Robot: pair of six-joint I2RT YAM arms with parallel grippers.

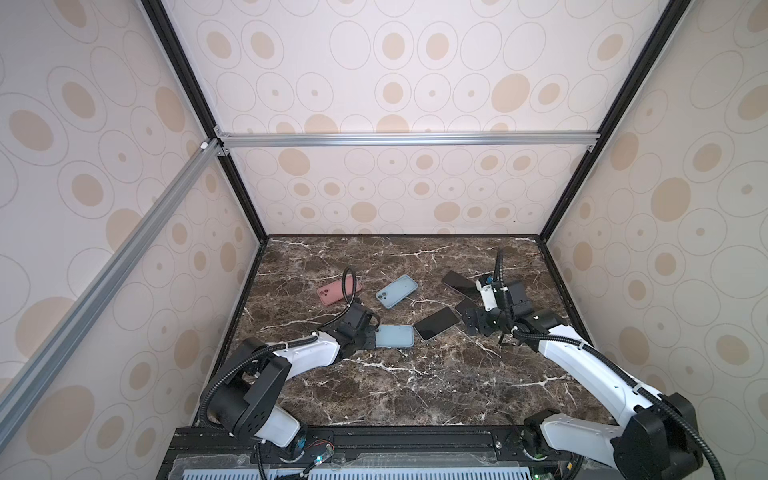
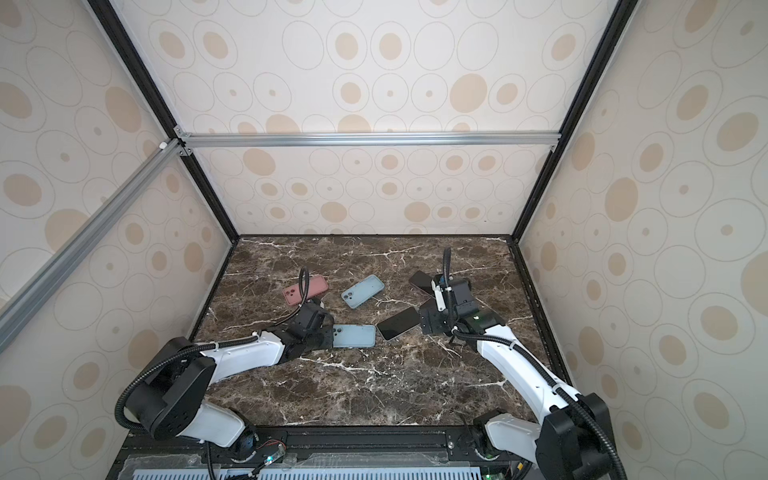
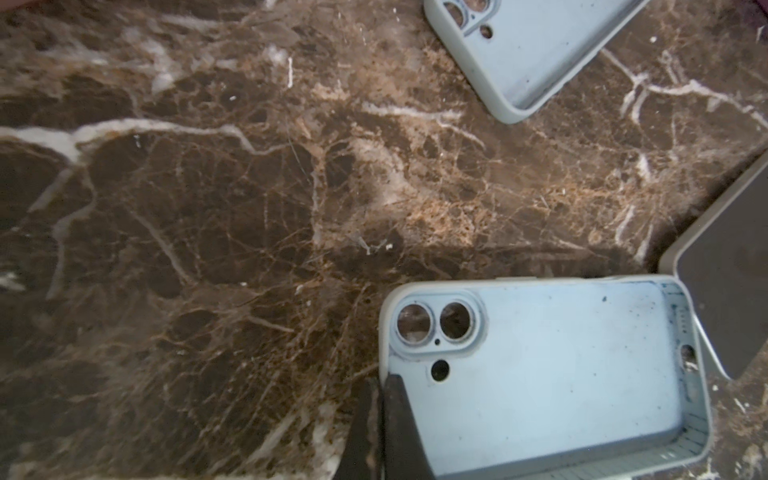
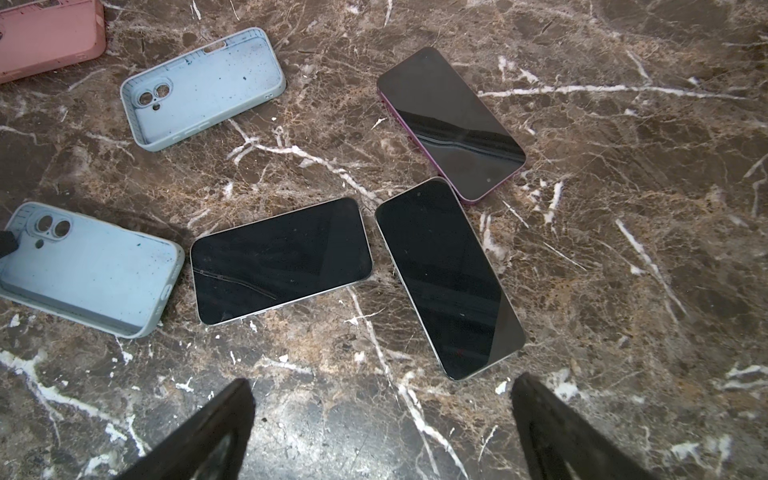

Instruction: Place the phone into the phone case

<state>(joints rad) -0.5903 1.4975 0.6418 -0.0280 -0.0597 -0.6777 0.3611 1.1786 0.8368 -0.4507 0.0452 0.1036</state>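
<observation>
Pinches the camera-hole end wall of the near blue case with the left fingers, open side up on the marble surface. Holds the right fingers spread wide over bare surface, gripping nothing. Finds the phone screen-up just beside that case at 3 o'clock, second blue case at 12, pink case at 10.

Oval-patterned beige walls, brown marble tabletop
</observation>
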